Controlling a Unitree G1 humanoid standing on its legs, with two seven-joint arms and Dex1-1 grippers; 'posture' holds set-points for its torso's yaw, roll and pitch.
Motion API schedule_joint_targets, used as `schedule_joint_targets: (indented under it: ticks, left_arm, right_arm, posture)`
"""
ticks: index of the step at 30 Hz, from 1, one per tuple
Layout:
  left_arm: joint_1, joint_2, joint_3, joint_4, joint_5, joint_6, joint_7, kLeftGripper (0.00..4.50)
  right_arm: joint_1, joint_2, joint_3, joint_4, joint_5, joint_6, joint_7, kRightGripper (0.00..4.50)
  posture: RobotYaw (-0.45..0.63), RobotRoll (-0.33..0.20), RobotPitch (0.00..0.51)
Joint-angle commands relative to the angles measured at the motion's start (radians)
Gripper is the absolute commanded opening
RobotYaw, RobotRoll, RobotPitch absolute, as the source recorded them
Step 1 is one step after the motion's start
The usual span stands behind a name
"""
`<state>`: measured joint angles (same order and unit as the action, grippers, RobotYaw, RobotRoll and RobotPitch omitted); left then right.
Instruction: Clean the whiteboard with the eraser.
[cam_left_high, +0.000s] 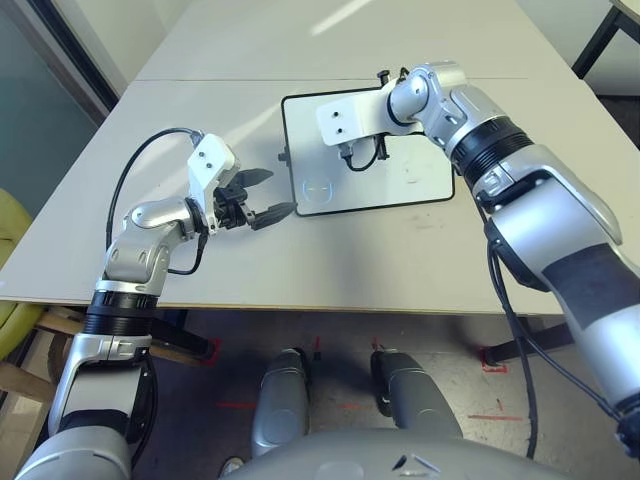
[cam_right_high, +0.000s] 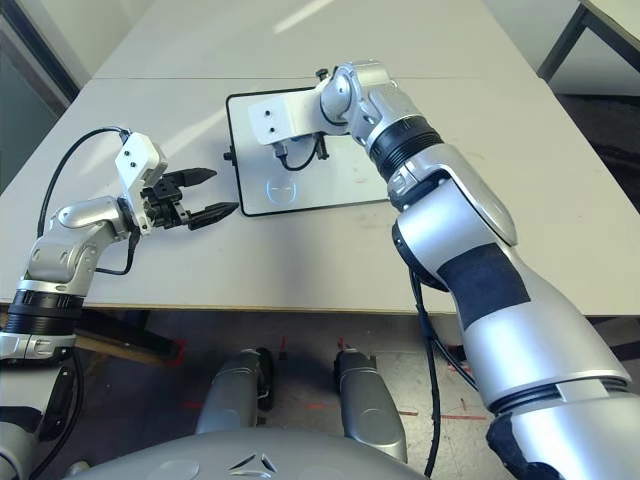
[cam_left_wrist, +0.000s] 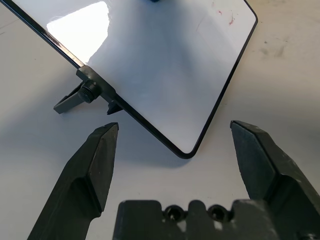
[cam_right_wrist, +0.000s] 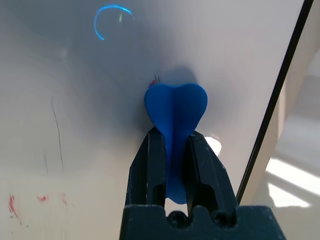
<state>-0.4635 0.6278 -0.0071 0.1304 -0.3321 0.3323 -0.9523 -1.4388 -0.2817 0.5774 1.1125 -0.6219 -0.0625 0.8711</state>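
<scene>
The whiteboard (cam_left_high: 410, 175) lies flat on the table, black-framed, with faint red smudges (cam_right_wrist: 11, 205) near one corner. My right gripper (cam_right_wrist: 172, 137) is shut on the blue eraser (cam_right_wrist: 175, 107), whose end presses against the board's surface in its far left part. In the head views the right wrist (cam_left_high: 350, 120) covers that spot. My left gripper (cam_left_high: 280, 192) is open just off the board's left edge, level with its near left corner (cam_left_wrist: 186, 152) and close to the black side knob (cam_left_wrist: 90, 90). Nothing is between its fingers (cam_left_wrist: 97, 160).
The pale table (cam_left_high: 330, 260) has a seam running across behind the board, and its front edge is close to me. A yellow-green chair (cam_left_high: 10, 260) stands off the table's left side. A dark table leg (cam_left_high: 610, 30) shows at the far right.
</scene>
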Motion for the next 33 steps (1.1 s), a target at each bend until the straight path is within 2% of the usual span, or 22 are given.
schedule_joint_targets:
  ticks: [1,22,33]
  left_arm:
    - [-0.008,-0.003,-0.001,0.007,0.006,-0.006,-0.010,4.50]
    - [-0.015,-0.005,-0.002,0.014,0.009,-0.006,-0.014,4.50]
    - [-0.018,-0.008,-0.003,0.017,0.009,-0.008,-0.013,4.50]
  right_arm:
    - [0.019,-0.033,0.015,0.051,-0.028,0.020,-0.013,0.31]
    - [0.014,-0.082,0.013,0.080,-0.035,0.020,-0.032,0.31]
    - [0.034,-0.026,0.012,0.035,-0.015,0.014,0.002,0.31]
  posture:
    - [-0.06,0.000,0.116]
    - [-0.07,0.000,0.120]
    - [-0.06,0.000,0.122]
